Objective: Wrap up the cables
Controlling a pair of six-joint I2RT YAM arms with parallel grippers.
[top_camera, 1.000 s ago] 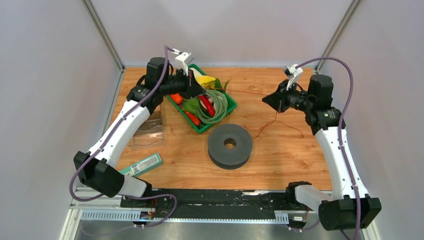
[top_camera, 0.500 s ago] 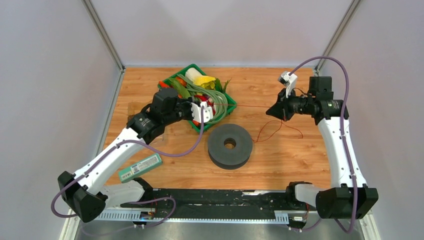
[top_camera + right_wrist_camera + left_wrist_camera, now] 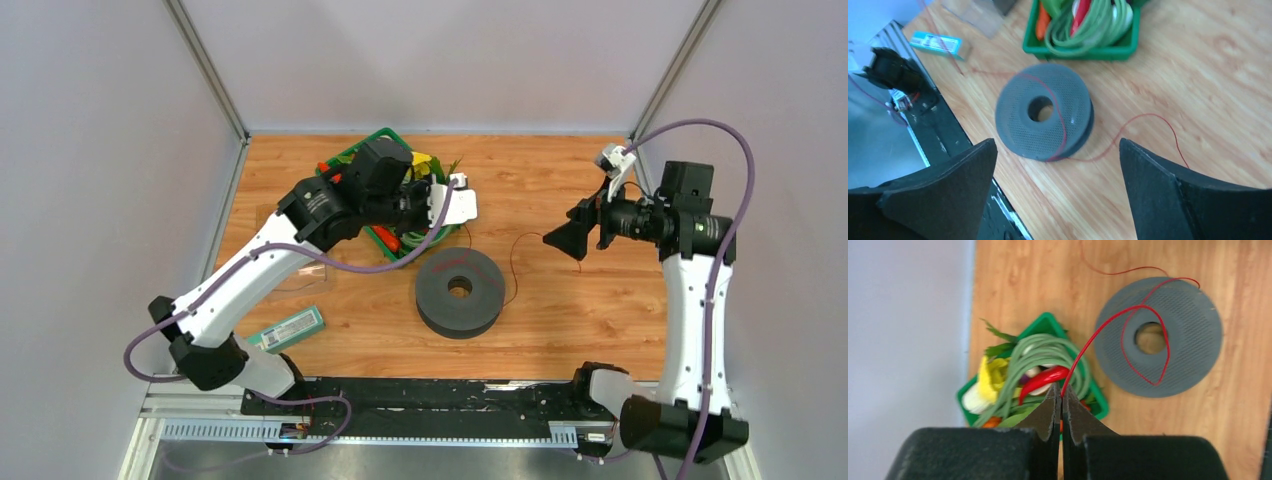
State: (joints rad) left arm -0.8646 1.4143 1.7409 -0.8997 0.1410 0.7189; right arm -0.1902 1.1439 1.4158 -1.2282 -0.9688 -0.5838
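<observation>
Left tool (image 3: 1062,393) pinches the red wire (image 3: 1098,331) looped over the spool (image 3: 1198,340). Right tool (image 3: 1058,144) gapes empty, so slack could slip off the spool.

Both arms same build: left arm (image 3: 238,278) and right arm (image 3: 688,320) have white link shells, black joint housings, black bases. Purple-grey hose (image 3: 700,123) runs outside each one, base to wrist, in loose loops. Small white camera bracket (image 3: 612,158) at each wrist. Left fingers (image 3: 1047,415) and right fingers (image 3: 938,195): matte black, wedge-shaped, tapering to thin tips, slightly grainy surface.
</observation>
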